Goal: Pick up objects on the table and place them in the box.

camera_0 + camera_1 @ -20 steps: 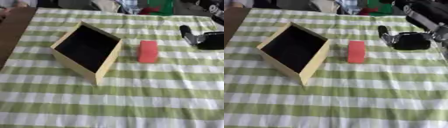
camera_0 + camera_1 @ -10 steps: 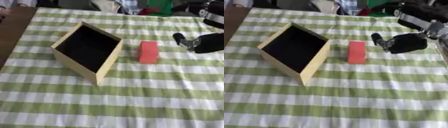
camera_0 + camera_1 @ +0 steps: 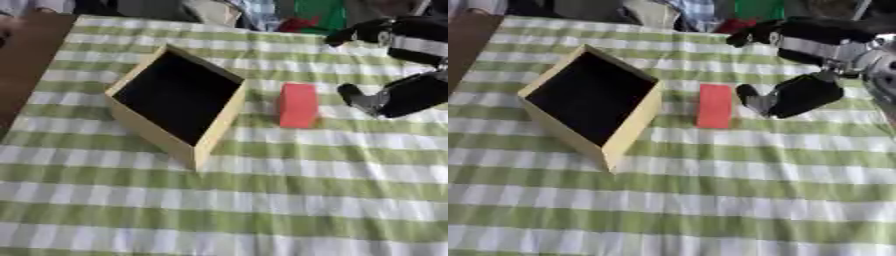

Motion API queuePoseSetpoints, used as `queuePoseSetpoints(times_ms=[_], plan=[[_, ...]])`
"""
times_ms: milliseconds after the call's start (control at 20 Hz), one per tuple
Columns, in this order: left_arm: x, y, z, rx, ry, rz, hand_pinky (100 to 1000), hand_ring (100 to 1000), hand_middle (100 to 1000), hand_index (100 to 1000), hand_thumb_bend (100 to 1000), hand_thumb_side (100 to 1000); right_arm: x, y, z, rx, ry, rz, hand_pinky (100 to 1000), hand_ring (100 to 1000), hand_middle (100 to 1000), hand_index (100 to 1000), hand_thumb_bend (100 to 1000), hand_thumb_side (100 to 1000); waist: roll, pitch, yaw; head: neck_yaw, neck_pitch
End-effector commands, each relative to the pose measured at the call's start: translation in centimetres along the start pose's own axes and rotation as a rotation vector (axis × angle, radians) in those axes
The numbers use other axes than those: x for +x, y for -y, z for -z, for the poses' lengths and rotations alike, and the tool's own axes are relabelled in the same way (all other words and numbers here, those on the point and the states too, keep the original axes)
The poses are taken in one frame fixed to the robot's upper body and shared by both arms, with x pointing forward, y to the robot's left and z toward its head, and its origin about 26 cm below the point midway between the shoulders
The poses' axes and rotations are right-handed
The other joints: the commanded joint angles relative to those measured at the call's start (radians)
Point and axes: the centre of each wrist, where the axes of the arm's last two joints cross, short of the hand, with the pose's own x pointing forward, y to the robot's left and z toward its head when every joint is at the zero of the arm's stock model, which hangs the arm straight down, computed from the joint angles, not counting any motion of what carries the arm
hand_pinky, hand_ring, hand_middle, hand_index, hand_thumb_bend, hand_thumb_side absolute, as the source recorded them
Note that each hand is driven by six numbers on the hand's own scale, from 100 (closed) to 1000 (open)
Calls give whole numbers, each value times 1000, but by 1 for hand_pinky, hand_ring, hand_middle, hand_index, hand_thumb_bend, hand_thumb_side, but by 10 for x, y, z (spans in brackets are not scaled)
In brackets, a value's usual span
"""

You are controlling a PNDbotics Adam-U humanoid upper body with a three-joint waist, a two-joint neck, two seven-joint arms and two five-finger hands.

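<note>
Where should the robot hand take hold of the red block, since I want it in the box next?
Probably across its two long sides, coming from its right, where the right robot hand is. The red block lies flat and narrow, with bare cloth beside it, apart from the box.

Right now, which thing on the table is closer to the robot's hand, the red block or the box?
The red block. It lies just beside the right hand, while the open box sits on the block's far side.
</note>
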Motion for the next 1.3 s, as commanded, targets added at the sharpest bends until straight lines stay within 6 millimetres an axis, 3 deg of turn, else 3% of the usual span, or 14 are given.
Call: queuePoseSetpoints(times_ms=[50,250,400,500,550,600,1100,1300], plan=[[6,-2,7,-14,34,1,1000,510,474,654,256,111,5,8,-5,31,-19,-1,1000,1000,947,1000,170,299,2,-22,2,-4,-3],[6,-1,7,-15,33,0,1000,510,474,654,255,110,10,9,-2,63,-32,18,1000,1000,954,1000,182,333,1,-21,2,-4,-3],[6,-1,7,-16,33,-1,1000,509,474,653,255,108,14,8,0,75,-46,19,1000,1000,954,1000,231,440,0,-19,3,-6,-3],[6,-1,7,-17,33,-2,1000,509,473,653,253,108,17,7,2,81,-63,18,1000,1000,951,1000,232,458,0,-18,5,-6,-4],[6,-1,7,-17,32,-2,1000,509,473,653,253,108,18,7,3,81,-70,18,1000,1000,950,1000,176,453,1,-17,5,-6,-4],[6,-1,7,-18,32,-3,1000,509,473,653,251,109,20,7,4,80,-80,22,1000,1000,949,1000,236,441,1,-15,6,-7,-5],[7,1,7,-20,33,-9,1000,507,472,651,243,105,33,1,14,121,-140,69,1000,1000,962,1000,276,280,2,-1,18,-13,-9],[7,2,7,-22,35,-12,1000,507,472,651,242,102,36,-2,16,130,-157,73,1000,1000,962,1000,270,141,3,3,21,-13,-9]])
